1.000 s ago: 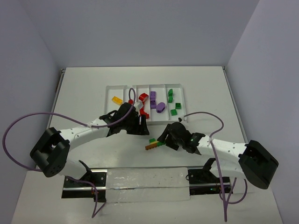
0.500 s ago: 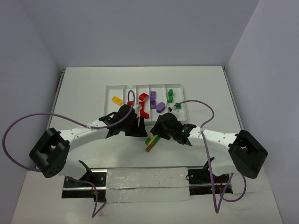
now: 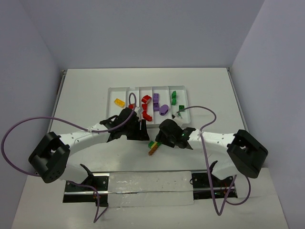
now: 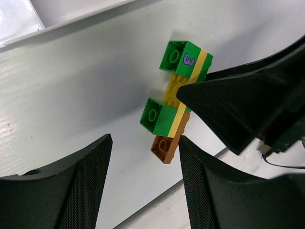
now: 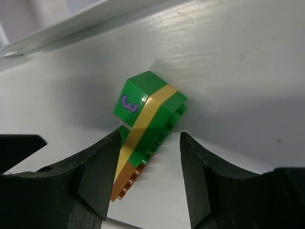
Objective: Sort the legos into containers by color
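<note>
White tray [image 3: 114, 91] holds a yellow brick [image 3: 119, 101], red bricks [image 3: 147, 100], purple bricks [image 3: 163, 109] and green bricks [image 3: 174, 98]. Left fingers [image 4: 71, 191] are spread, empty. One green-yellow-brown brick cluster [image 4: 159, 117] lies unsorted on the surface. Right fingers [image 5: 90, 176] are spread around it, not visibly pinching.

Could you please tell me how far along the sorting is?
Done: a yellow brick, red bricks, purple bricks and green bricks sit color-grouped in the tray. In hand: the right claw straddles a green-yellow-brown cluster on the table, the left claw open beside it. Left: splitting and sorting it.
</note>
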Tool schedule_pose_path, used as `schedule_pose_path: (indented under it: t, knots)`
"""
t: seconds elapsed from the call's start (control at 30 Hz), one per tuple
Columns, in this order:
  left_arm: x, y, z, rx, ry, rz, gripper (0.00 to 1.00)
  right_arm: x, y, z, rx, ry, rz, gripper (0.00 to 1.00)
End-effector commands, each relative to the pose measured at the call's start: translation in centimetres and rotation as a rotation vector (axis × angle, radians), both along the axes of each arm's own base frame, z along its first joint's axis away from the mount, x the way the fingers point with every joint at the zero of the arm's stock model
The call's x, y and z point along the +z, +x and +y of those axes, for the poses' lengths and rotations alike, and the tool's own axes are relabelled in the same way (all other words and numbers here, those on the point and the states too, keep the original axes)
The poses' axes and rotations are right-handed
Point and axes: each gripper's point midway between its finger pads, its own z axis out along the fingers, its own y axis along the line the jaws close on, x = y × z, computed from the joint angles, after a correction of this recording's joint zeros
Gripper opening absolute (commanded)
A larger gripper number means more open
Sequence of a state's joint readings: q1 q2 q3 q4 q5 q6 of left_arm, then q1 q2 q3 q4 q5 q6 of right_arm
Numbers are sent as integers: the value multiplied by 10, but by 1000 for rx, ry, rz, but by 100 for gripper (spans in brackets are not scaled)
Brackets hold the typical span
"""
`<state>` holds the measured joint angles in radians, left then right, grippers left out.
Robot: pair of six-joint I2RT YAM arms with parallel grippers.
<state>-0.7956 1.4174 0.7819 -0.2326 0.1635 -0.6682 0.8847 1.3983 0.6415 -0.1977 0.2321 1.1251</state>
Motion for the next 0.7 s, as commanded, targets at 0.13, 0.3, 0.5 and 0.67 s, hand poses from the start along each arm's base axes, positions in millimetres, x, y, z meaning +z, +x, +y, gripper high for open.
schedule_pose_path:
  t: [0.13, 0.3, 0.5, 0.67]
  knots:
    - [12, 9, -4, 11, -32, -44, 65, 3, 7, 18, -56, 26, 0, 50]
    - [12, 9, -4, 13, -34, -43, 65, 1, 5, 23, -39, 22, -9, 29]
    - [17, 10, -2, 22, -32, -53, 65, 12, 5, 19, -26, -3, -46, 7]
    - [28, 13, -8, 15, -59, -41, 66, 44, 8, 23, 87, 40, -184, 0]
